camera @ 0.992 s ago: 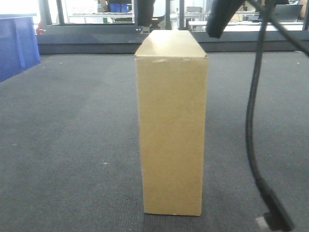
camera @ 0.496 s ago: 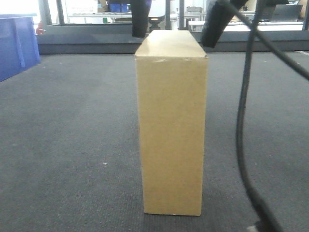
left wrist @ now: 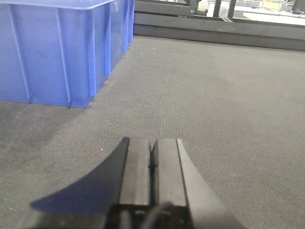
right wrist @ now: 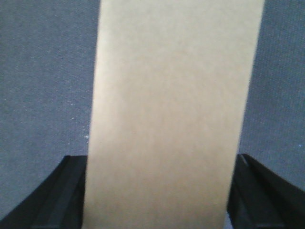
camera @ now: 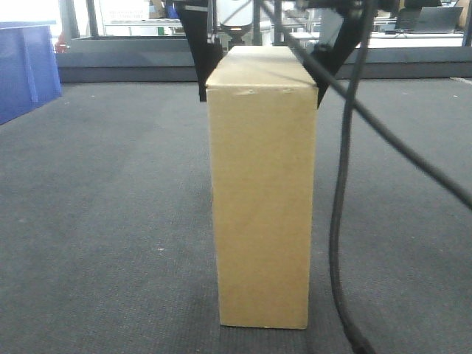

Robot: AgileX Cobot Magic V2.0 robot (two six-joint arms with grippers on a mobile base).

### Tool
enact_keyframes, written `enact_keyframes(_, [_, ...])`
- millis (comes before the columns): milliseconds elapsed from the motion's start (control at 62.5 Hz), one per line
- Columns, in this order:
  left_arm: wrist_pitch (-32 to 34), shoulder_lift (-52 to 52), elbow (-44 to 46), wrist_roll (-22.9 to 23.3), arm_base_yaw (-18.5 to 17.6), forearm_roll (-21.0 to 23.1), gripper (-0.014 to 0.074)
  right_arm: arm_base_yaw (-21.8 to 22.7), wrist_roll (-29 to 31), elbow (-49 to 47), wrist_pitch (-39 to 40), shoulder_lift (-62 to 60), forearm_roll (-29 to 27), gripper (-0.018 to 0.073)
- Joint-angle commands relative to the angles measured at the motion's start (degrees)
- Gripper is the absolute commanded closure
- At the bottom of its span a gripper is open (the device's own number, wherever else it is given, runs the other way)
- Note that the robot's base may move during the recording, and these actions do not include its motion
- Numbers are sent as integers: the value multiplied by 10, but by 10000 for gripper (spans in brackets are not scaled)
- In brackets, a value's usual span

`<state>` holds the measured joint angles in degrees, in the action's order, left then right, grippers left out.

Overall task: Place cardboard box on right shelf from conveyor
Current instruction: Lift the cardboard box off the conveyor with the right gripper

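The tan cardboard box [camera: 262, 206] stands upright on its narrow end on the dark grey conveyor [camera: 110, 221]. My right gripper [camera: 260, 97] has come down over the top of the box and is open, one black finger [camera: 203, 70] on each side of it. In the right wrist view the box [right wrist: 171, 109] fills the gap, and the fingers [right wrist: 66, 191] lie close against its sides. My left gripper [left wrist: 152, 140] is shut on nothing, low over the belt [left wrist: 228, 105] and away from the box. The right shelf is out of view.
A blue plastic bin [left wrist: 52, 47] stands on the belt ahead and left of the left gripper, also visible at the far left [camera: 26, 70]. A black cable [camera: 339, 206] hangs down just right of the box. Metal frames and racks line the back [camera: 133, 44].
The right gripper's fingers have dropped from above and behind the box to either side of its top. The hanging cable has swung left towards the box. The box has not moved.
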<state>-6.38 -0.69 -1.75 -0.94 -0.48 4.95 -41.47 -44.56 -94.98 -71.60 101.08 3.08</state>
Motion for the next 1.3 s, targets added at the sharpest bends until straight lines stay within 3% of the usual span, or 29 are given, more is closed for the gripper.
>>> enact_keyframes(0, [48,-6,2,3,-2,3,715,-1,1,-20,-37,-23,13,-66])
enact_keyframes(512, [48,-6,2,3,-2,3,715,-6,1,-20,-47,-9,16,-57])
enact_keyframes(768, [48,-6,2,3,-2,3,715,-7,1,-20,-46,-6,16,188])
enact_keyframes(1088, [48,-6,2,3,-2,3,715,-3,3,-20,-34,-52,25,198])
enact_keyframes(1280, [48,-6,2,3,-2,3,715,23,89,-19,-30,-115,50,198])
